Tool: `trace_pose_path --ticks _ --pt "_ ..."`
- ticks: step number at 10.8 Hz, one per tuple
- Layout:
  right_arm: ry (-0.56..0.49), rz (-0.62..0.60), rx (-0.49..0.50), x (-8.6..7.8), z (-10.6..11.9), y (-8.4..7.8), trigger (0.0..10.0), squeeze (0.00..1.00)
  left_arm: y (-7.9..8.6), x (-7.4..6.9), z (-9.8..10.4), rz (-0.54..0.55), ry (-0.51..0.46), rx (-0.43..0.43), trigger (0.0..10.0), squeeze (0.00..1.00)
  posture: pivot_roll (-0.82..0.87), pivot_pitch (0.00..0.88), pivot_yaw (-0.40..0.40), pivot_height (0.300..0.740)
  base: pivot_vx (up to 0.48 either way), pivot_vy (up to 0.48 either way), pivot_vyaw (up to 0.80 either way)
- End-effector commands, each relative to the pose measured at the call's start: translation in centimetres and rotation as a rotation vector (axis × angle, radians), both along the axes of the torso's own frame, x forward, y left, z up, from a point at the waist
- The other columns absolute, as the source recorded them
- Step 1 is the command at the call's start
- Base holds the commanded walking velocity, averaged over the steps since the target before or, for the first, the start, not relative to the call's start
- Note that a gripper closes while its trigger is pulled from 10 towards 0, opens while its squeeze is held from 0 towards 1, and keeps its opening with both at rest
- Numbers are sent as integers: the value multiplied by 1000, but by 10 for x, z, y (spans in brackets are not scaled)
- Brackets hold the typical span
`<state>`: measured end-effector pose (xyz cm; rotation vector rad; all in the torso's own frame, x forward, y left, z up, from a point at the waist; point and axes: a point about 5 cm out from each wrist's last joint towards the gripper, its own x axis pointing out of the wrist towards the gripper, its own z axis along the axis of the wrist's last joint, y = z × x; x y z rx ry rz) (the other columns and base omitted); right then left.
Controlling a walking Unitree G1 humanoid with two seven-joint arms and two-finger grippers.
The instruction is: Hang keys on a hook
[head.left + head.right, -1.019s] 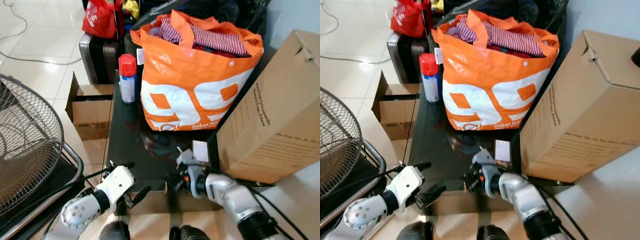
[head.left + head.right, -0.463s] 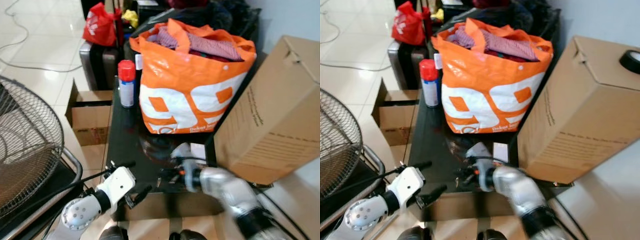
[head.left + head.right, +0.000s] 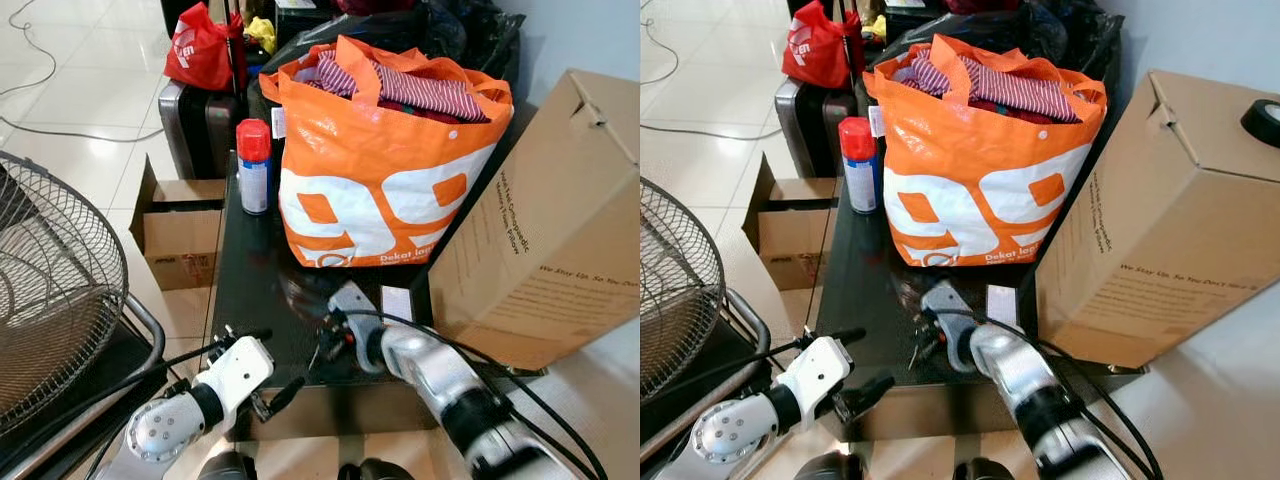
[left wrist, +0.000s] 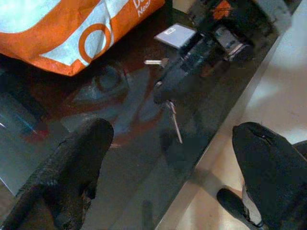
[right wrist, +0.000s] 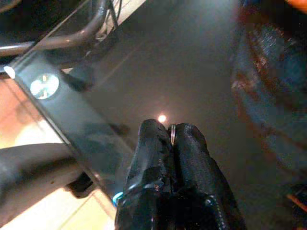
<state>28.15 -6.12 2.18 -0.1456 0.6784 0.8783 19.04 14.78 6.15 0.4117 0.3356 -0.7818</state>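
Observation:
A small bunch of metal keys point(image 4: 172, 117) dangles just above the dark glass table point(image 3: 250, 290), near its front edge. My right gripper point(image 3: 326, 340) is shut on the key ring point(image 5: 171, 134), which shows between its pressed black fingertips. The keys point(image 3: 916, 350) hang down to the left of that gripper, in front of the orange bag. My left gripper point(image 3: 264, 366) stands open at the table's front edge, higher and to the left of the keys. Its two black fingers point(image 4: 72, 163) are spread wide, with nothing between them.
A full orange shopping bag point(image 3: 385, 170) and a red-capped spray can point(image 3: 254, 165) stand at the back of the table. A big cardboard box point(image 3: 545, 220) crowds the right side, with a white card point(image 3: 397, 303) beside it. A wire fan guard point(image 3: 55, 290) stands at the left.
My right gripper has reached further onto the table and to the left, carrying the keys. The left arm has barely moved. The head camera shifted a little.

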Motion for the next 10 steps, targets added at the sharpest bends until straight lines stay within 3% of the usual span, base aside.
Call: trace_pose_path --ticks 1,3,4,5,7,10 --pt "-21 10 -61 0 -5 -2 10000 0 -3 -3 1 -11 4 0 10000 0 34 125 -106 740 0 0 0" --pt "-61 35 -152 -1 -15 -3 10000 0 -4 -3 2 -11 10 1 10000 0 34 136 -106 740 0 0 0" --pt "-88 13 -175 0 -18 -4 10000 882 -4 -3 3 -10 14 3 10000 0 35 138 -106 740 0 0 0" --pt "-99 -14 -157 3 -16 -3 10000 1000 -4 -3 3 -10 15 3 10000 0 36 139 -106 740 0 0 0" --pt "-132 -39 -123 9 -11 2 10000 1000 -4 -2 3 -7 20 6 10000 0 36 140 -106 740 0 0 0" --pt "-155 43 -78 9 -5 1 10000 1000 -5 -1 3 -5 22 5 10000 0 33 135 -111 740 0 0 0"
